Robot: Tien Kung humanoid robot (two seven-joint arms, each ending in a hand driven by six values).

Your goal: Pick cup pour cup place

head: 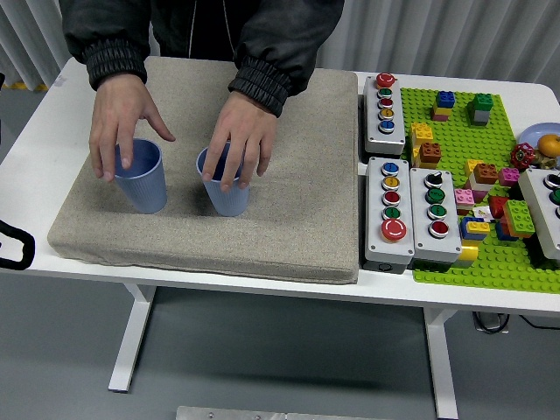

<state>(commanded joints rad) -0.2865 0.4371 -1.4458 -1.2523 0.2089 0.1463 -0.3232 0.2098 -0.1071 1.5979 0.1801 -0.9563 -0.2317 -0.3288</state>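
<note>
At the near left edge of the white table only a sliver of the robot's left hand shows, a black curved part resting just off the table's side; whether its fingers are spread or curled cannot be told, and the right hand is out of view. Just beyond the near edge lies a thick beige pad with a coarse, woven-looking surface and soft rounded corners, which should give a cup a steady, non-slip footing. On it stand two pale blue cups, upright and tapered, smooth like plastic: the left cup and the right cup, near each other but apart. A person at the far side has one hand draped over the left cup's rim and the other hand over the right cup's rim, fingers reaching down onto them, as if setting them in place. The picking has not begun, so the robot does best to wait until both hands clear, then close around one cup's mid-wall gently, since thin walls may flex, and keep it upright until it is over the other. To the right sit grey button boxes with glossy coloured buttons and a studded green baseplate carrying bright toy bricks.
</note>
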